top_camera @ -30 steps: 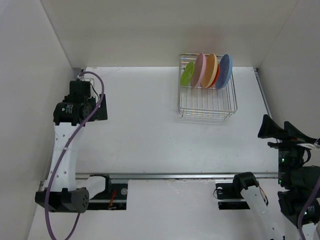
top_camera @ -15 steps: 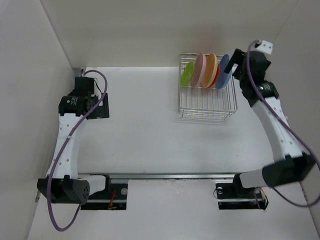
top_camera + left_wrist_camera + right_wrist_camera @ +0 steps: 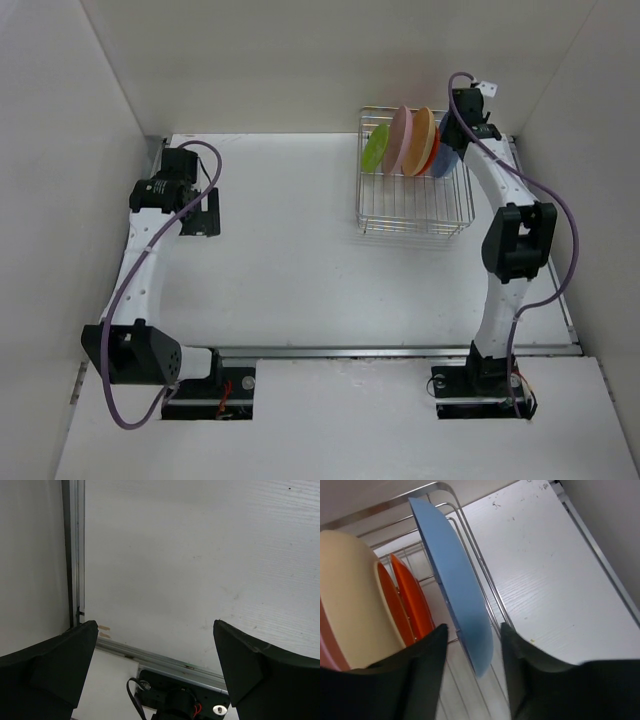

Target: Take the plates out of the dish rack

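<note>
Nearest, top view: both arm bases bolted by a metal rail (image 3: pixel 350 351) at the desk's (image 3: pixel 300 260) near edge. A purple cable (image 3: pixel 118 420) loops off the L base.

L arm runs up the L side. L end effector (image 3: pixel 155 630) hangs over bare desk near the far-L corner w/ fingers spread wide & nothing between them. The wrist view shows white desk top & the rail beneath.

R arm reaches fwd along the R side to the far-R corner. A small white tag (image 3: pixel 487 88) sits at its wrist; any print on it is too small to read.

Rack (image 3: pixel 415 215) stands on the desk, far R, close to the back wall. Its near half shows bare wire. All 5 plates stand on edge in its far half, tilted. L to R: green plate (image 3: pixel 375 150), pink plate (image 3: pixel 401 138), tan plate (image 3: pixel 422 138), orange plate (image 3: pixel 436 163), blue plate (image 3: pixel 455 575).

R end effector (image 3: pixel 472 630) straddles the blue plate's rim, 1 finger each side, jaws part spread. In the R wrist view a thin gap shows betw each finger & the plate, so it isn't pinching. The blue plate leans by the rack's R side wire. The orange plate is just beside it, mostly tucked behind the tan one.
</note>
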Controlling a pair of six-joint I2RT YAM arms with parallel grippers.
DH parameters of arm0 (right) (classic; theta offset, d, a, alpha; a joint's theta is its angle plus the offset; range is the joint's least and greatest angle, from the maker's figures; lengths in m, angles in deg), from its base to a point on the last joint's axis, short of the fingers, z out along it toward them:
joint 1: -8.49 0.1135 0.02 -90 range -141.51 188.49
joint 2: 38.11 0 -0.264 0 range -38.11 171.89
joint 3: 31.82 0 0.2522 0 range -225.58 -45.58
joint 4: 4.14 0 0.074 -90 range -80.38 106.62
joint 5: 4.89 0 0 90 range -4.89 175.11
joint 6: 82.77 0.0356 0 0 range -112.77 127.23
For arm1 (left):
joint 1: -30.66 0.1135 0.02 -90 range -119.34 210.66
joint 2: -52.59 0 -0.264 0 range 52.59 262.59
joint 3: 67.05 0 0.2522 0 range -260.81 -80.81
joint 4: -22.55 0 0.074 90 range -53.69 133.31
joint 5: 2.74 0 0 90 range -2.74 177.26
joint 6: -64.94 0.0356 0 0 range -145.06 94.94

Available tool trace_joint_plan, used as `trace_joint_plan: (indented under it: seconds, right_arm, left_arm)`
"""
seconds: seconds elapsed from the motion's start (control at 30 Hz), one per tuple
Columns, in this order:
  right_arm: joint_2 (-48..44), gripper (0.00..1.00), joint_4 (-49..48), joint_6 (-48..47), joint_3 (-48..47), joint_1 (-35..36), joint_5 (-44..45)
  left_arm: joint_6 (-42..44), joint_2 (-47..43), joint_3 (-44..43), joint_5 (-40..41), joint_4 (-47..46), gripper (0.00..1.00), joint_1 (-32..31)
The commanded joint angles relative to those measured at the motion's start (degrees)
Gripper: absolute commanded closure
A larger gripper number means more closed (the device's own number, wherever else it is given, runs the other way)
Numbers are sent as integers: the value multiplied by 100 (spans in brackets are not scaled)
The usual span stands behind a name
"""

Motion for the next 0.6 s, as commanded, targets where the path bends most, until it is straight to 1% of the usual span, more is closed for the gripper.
trace_joint_plan:
  seconds: [0.0,0.03,0.07,0.2,0.23,0.27,0.37,0.4,0.43,0.47,0.5,0.53,0.57]
  right_arm:
    - [156,54,-186,-126,-316,4,207]
    - [234,60,-238,-126,-316,4,207]
    - [235,73,-239,-126,-316,4,207]
    - [25,96,-300,-302,-246,56,680]
    - [-80,97,-361,-389,-150,144,1082]
    - [-316,97,-545,-520,-96,205,1304]
    - [-852,100,-932,-1232,88,451,2262]
    - [-985,100,-1264,-1704,89,513,2490]
    - [-1117,100,-1450,-1961,141,618,2919]
    - [-1240,100,-1652,-2242,141,671,3115]
    - [-1494,100,-2098,-2532,202,672,3282]
    - [-1609,100,-2311,-3057,203,759,3440]
    - [-1732,100,-2504,-3297,203,838,3659]
  left_arm:
    - [51,10,-189,150,-40,0,22]
    - [51,11,-189,150,12,0,22]
    - [51,11,-189,150,12,0,22]
    - [51,11,-189,150,12,0,22]
    - [51,-42,-189,150,12,0,22]
    - [51,-42,-189,150,12,0,22]
    - [51,-94,-241,97,12,0,22]
    - [51,-95,-241,36,12,0,22]
    - [51,-156,-241,35,12,0,22]
    - [51,-156,-241,-17,12,0,22]
    - [51,-209,-241,-17,12,0,22]
    - [51,-209,-241,-17,12,0,22]
    - [51,-279,-189,-17,12,0,22]
